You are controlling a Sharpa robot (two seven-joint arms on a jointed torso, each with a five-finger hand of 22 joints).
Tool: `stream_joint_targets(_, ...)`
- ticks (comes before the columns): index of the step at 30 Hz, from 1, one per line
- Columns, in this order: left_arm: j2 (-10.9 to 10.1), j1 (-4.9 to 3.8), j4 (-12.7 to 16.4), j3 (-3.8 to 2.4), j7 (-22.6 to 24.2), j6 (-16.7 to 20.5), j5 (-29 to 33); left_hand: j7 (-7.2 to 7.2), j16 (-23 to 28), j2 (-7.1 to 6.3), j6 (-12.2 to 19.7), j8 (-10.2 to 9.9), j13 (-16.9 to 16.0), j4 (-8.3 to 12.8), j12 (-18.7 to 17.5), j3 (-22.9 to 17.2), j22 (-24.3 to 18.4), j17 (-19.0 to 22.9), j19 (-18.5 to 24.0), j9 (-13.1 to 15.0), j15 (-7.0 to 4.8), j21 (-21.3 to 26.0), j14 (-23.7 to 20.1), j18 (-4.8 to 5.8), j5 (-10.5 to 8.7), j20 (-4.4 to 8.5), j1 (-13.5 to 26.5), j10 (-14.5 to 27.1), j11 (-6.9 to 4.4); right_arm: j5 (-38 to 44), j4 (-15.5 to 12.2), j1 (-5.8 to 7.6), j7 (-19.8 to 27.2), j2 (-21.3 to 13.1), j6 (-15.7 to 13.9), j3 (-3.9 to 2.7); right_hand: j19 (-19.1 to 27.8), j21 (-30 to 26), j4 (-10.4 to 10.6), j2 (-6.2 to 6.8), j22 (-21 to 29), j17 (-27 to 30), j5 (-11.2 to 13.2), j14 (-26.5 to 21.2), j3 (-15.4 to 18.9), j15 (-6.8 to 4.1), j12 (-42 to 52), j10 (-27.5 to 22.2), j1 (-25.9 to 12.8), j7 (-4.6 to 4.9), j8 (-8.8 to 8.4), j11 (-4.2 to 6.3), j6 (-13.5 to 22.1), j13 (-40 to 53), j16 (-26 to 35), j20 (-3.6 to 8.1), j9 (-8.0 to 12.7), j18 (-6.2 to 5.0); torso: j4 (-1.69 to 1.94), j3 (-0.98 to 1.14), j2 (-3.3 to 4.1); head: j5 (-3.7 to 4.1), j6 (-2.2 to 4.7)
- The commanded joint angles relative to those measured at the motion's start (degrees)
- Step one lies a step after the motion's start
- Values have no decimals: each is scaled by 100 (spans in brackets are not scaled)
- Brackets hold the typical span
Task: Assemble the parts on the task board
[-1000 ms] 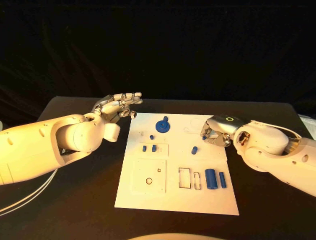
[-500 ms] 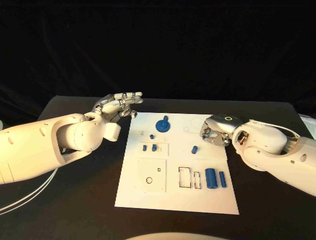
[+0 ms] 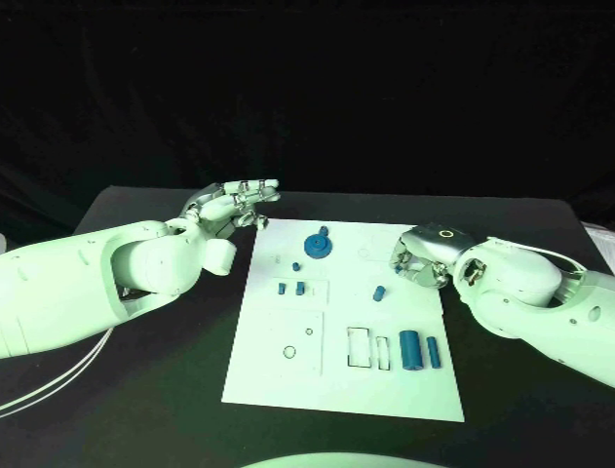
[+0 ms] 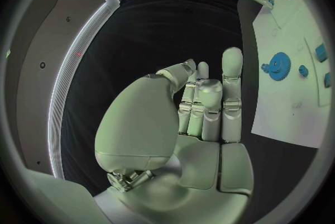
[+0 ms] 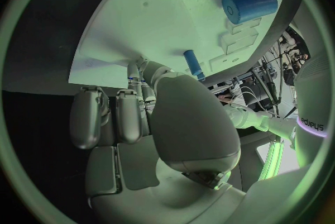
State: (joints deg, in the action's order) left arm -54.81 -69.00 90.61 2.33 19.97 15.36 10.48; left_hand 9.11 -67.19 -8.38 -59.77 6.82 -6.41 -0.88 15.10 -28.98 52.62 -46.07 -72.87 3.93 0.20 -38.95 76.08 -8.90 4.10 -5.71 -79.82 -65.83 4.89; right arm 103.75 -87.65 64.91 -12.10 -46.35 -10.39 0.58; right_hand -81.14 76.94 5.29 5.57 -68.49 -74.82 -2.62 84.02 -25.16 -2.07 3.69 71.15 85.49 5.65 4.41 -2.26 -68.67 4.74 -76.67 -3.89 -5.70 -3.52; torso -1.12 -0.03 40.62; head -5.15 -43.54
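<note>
Our right hand (image 3: 417,261) hovers over task board (image 3: 338,390) right edge, fingers curled, holding a small blue piece at its fingertips. Small blue peg (image 3: 379,292) lies just beside its fingertips, toward us. Left hand (image 3: 230,206) waits off board's far-left corner, fingers half-curled, empty. Blue gear (image 3: 316,244) sits between hands. Best practice, we judge: lower slowly, keep held piece upright for insertion.

The task board (image 3: 342,380) lay mid-table (image 3: 138,409), with the gear (image 3: 316,243) at its far end, two cylinders (image 3: 420,349) near its right edge, the left hand (image 3: 234,206) beyond its far-left corner and the right hand (image 3: 417,263) at its right edge.
</note>
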Motion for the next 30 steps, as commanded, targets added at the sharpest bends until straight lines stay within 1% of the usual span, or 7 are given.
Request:
stream_joint_targets(1, 13, -4, 8, -5, 11, -85, -45, 32, 31, 11, 17, -12, -11, 18, 22, 34, -18, 10, 60, -9, -13, 36, -45, -104, 0, -5, -1, 31, 1, 80, -92, 13, -54, -37, -206, -33, -29, 8, -5, -33, -7, 2, -29, 347, -34, -28, 13, 39, -39, 15, -6, -17, -24, -8, -30, 20, -9, -95, 5, -8, -2, 13, 14)
stream_joint_targets(14, 20, -3, -6, -5, -14, -93, -45, 36, 39, 12, 26, -16, -11, 29, 29, 42, -35, 27, 66, -10, -10, 60, -53, -107, 0, -7, -6, 52, 7, -37, -306, 78, -95, -213, -261, -110, -33, 11, -25, 5, -12, 4, -23, 347, -59, -20, 6, 46, -112, 12, -9, -18, -35, -25, -33, 14, -22, -93, -1, -3, 2, 12, 29)
stream_joint_targets(18, 18, -3, -17, -5, -22, -93, -45, 40, 39, 13, 33, -19, -11, 32, 32, 48, -42, 30, 68, -11, -7, 69, -55, -107, -1, -8, -5, 67, 12, -146, -531, 91, -92, -314, -272, -146, -35, 14, -26, 10, -18, 2, -22, 347, -62, -19, 5, 48, -124, 13, -9, -19, -37, -28, -35, 13, -24, -92, -1, 0, 2, -1, 27)
stream_joint_targets(22, 20, -3, -26, -5, -24, -92, -45, 40, 39, 13, 33, -19, -11, 32, 32, 48, -42, 30, 68, -11, -7, 69, -55, -107, -1, -8, -5, 67, 12, -202, -833, 95, -75, -329, -314, -168, -34, 13, -27, 12, -15, 0, -23, 347, -63, -18, 5, 49, -127, 14, -9, -20, -38, -29, -37, 13, -25, -93, -1, 3, 7, -26, 23)
stream_joint_targets(25, 31, -3, -33, -5, -24, -102, -45, 40, 39, 13, 33, -19, -11, 32, 32, 48, -42, 30, 68, -11, -7, 69, -55, -107, -1, -8, -5, 67, 12, -210, -1042, 94, -52, -258, -329, -175, -35, 14, -28, 12, -18, 2, -23, 347, -65, -17, 5, 49, -130, 15, -10, -21, -38, -30, -35, 12, -26, -92, 7, 6, 8, -35, 19)
stream_joint_targets(27, 43, -2, -36, -5, -24, -109, -45, 40, 39, 13, 33, -19, -11, 32, 32, 48, -42, 30, 68, -11, -7, 69, -55, -107, -1, -8, -5, 67, 12, -178, -1163, 88, -31, -158, -328, -178, -35, 14, -31, 13, -18, 1, -24, 347, -70, -14, 4, 48, -133, 18, -11, -23, -36, -32, -37, 12, -26, -92, 3, 0, 7, -54, 12)
stream_joint_targets(30, 62, -2, -36, -5, -26, -120, -46, 43, 43, 15, 39, -22, -10, 35, 35, 51, -49, 39, 70, -12, -4, 78, -59, -108, 0, -10, -5, 79, 14, -105, -1277, 67, -4, 3, -313, -177, -35, 13, -35, 13, -16, -1, -24, 347, -75, -13, 3, 48, -135, 21, -13, -24, -35, -34, -39, 11, -27, -93, 12, -8, 8, -84, -10)
